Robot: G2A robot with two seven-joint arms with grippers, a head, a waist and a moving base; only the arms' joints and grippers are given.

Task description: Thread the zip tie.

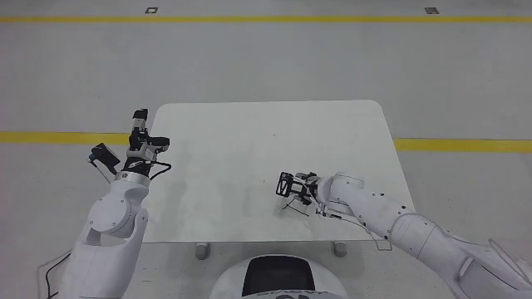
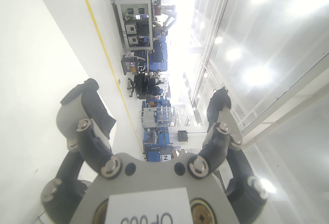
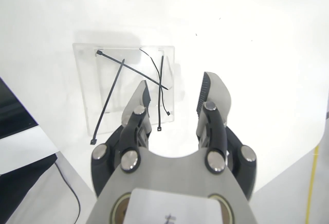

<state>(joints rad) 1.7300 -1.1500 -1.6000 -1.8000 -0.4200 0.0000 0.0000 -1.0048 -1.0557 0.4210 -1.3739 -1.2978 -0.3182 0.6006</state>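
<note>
Pickup step — my right tool, half open and empty, hangs near the black zip ties on a clear tray; next I pinch one. Left tool gapes empty too.

A white sticker on the base of the left gripper carries dark characters, upside down and only partly in view. Far off in the hall, a small white placard bears a single dark capital letter. A white tag on the base of the right gripper shows a cropped, illegible mark.
</note>
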